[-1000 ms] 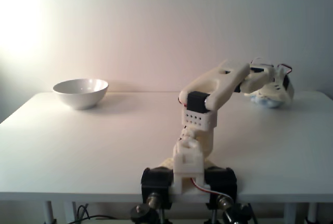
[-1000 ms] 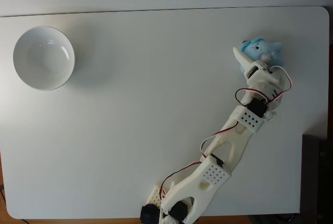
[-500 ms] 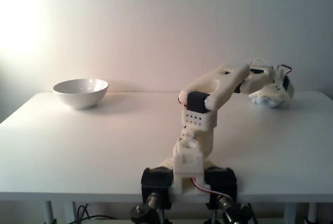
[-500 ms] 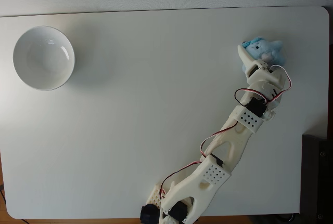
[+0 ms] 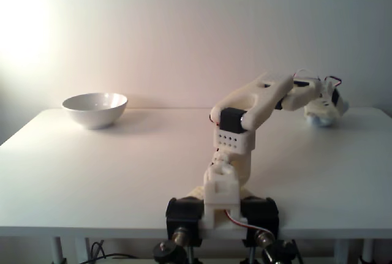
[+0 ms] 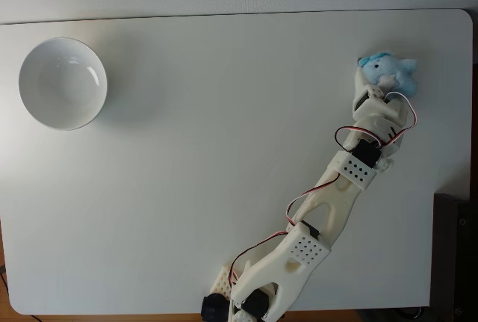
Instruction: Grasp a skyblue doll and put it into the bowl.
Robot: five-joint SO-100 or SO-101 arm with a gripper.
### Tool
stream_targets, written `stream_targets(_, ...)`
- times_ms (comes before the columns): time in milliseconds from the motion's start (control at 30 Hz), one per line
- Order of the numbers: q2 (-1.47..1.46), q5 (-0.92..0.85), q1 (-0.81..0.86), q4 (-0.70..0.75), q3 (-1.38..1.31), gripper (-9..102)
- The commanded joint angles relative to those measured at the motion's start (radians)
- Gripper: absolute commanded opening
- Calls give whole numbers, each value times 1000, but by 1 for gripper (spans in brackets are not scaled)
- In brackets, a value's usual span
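Grasp step: fingers (image 6: 371, 87) closed around skyblue doll (image 6: 390, 72). Next, by judgement: lift, carry to bowl (image 6: 63, 83) far across surface.

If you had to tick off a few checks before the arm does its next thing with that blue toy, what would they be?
1. Skyblue doll at the gripper: ok, they touch.
2. Grip firmly closed on doll: cannot tell, fingers partly hidden.
3. Doll lifted off table: cannot tell.
4. Bowl upright and empty: ok.
5. Path across the table to the bowl free: ok.
6. Doll clear of the table's far right edge: ok, though near it.
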Motion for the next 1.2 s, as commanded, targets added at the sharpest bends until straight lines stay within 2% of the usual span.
stream_targets(0,8,6,-5,-12,-38,22)
stream_targets(200,6,6,-21,-12,-38,4)
stream_targets(300,15,6,-34,-12,-38,-1)
stream_targets(800,21,5,-35,-12,-187,0)
stream_targets(1167,23,-9,-44,6,-502,0)
